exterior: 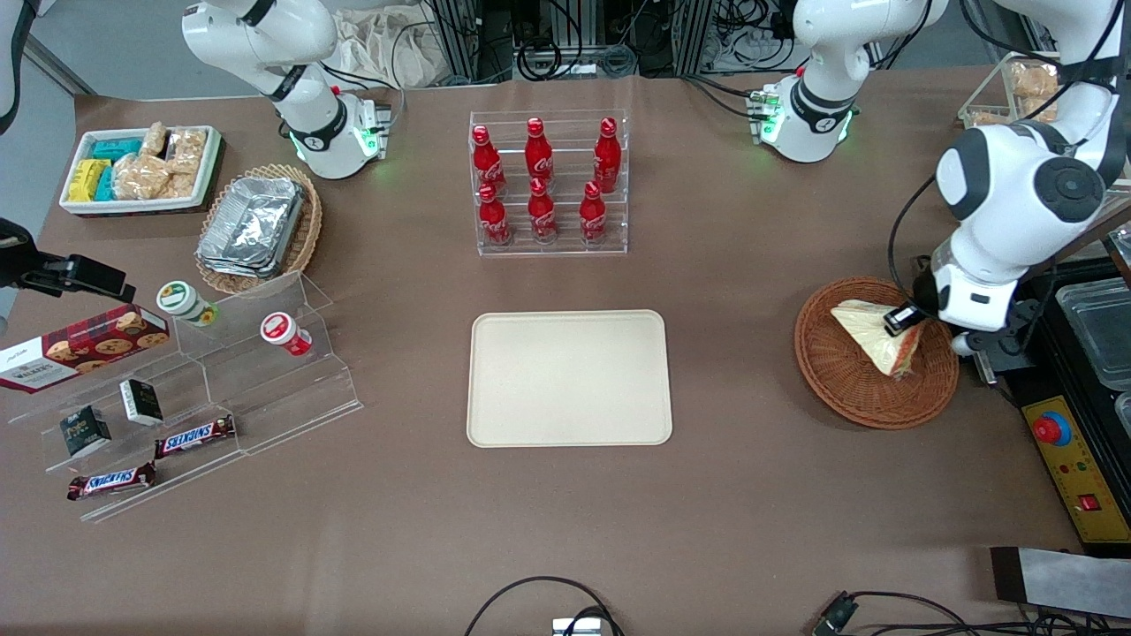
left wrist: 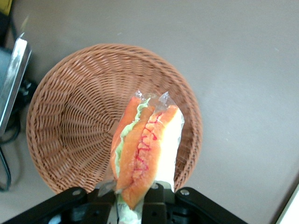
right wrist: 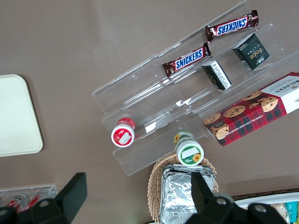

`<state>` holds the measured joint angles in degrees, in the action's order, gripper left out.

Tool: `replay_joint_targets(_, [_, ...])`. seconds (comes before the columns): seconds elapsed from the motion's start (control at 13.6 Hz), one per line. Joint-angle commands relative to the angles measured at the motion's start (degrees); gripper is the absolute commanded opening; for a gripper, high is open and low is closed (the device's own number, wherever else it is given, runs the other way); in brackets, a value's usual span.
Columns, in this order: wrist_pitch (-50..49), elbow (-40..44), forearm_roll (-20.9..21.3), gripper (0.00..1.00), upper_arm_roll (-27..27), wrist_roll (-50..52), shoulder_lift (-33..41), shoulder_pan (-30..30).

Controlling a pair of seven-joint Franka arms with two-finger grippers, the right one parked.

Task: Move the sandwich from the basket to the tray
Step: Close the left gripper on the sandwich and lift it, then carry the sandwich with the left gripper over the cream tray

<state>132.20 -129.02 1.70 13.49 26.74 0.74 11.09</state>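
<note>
Sandwich [exterior: 873, 338]: pale cream bread under clear glinting wrap; wrist view shows the orange filling with a red squiggle and a pale green lettuce edge.
Basket [exterior: 848, 389], right of front frame: reddish-brown weave in tight concentric rows.
Gripper [exterior: 910, 322]: black fingers closed on the sandwich, white arm housing above.
Tray [exterior: 569, 378], centre: plain cream-beige, no pattern.
Table [exterior: 742, 495]: flat dull brown.
Bottles [exterior: 541, 181], upper centre: glossy red with white script, in a clear rack.
Cookie box [exterior: 79, 346], left edge: red tartan with tan cookies printed on it.
Candy bars [exterior: 194, 436], lower left: dark brown wrappers, white lettering.
</note>
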Motion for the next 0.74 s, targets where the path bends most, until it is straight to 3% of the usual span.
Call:
replay_joint_targets(0.0, [-1.33,1.49,3.39,0.2,4.68,-0.99,0.31,0.07])
replay_joint_targets(0.52, [-7.22,8.88,3.66,0.2,16.81,5.43,-1.18,0.07])
replay_joint_targets(0.66, [-7.22,8.88,5.76,0.2,20.06,5.69,-1.27,0.07])
